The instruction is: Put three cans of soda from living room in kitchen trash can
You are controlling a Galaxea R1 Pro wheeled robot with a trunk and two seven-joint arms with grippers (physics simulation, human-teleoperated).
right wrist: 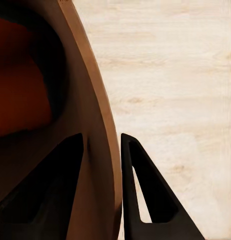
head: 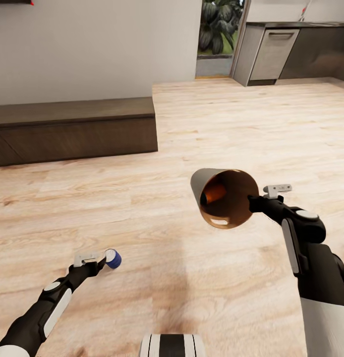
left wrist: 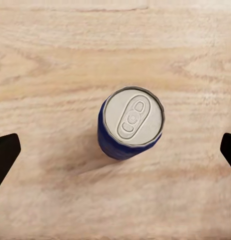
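Left gripper (head: 103, 260) low over the wood floor (head: 142, 218), fingers spread wide, blue can (head: 113, 258) between them untouched, right gripper (head: 255, 202) pinching the tilted bin (head: 201, 183) by its rim, orange can (head: 215, 192) inside, low dark cabinet (head: 73, 129) beyond, kitchen units (head: 276, 49) farthest.

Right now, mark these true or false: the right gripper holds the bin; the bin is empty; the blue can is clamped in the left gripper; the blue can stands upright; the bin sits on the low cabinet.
1. The right gripper holds the bin: true, pinching its rim.
2. The bin is empty: false, an orange can lies inside.
3. The blue can is clamped in the left gripper: false, the fingers stand wide apart around it.
4. The blue can stands upright on the floor: true.
5. The bin sits on the low cabinet: false, it is held above the floor.
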